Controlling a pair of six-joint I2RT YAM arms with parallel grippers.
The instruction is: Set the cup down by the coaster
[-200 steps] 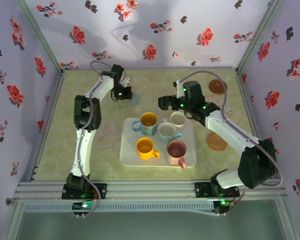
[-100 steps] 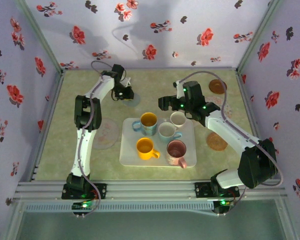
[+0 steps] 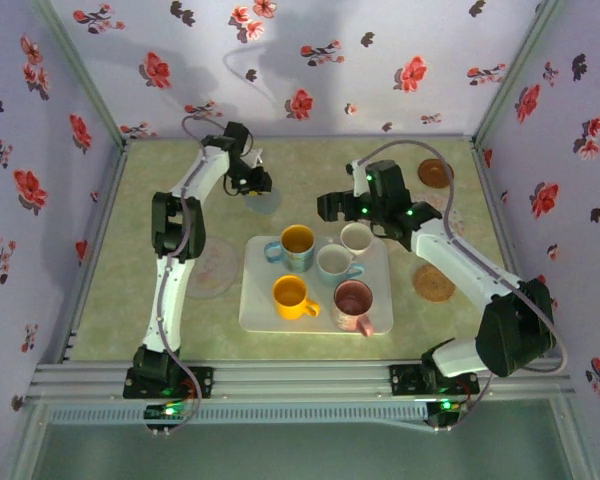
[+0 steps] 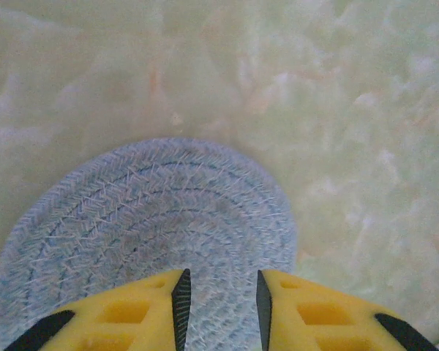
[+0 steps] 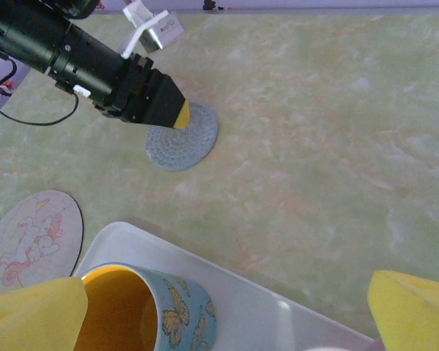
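A blue woven coaster [image 3: 268, 201] lies flat on the table at the back left; the left wrist view has it [image 4: 154, 219] right under the fingers. My left gripper [image 3: 252, 183] [image 4: 221, 281] hovers over its far edge, open, with nothing between the pads, and the right wrist view catches it [image 5: 177, 113] at the coaster [image 5: 183, 139]. A blue butterfly cup with a yellow inside [image 3: 297, 245] [image 5: 150, 311] stands on the white tray [image 3: 255, 305]. My right gripper [image 3: 326, 207] [image 5: 219, 322] is wide open above the tray's back edge, beside that cup.
The tray also carries a white cup [image 3: 357, 237], a pale blue cup [image 3: 335, 263], a yellow cup [image 3: 291, 296] and a pink cup [image 3: 354, 303]. A pale round mat [image 3: 212, 268] lies left of the tray. Brown coasters [image 3: 434, 283] [image 3: 435, 173] lie on the right.
My left gripper has shifted a little toward the back wall, off the middle of the blue coaster. The right arm and the cups have not moved.
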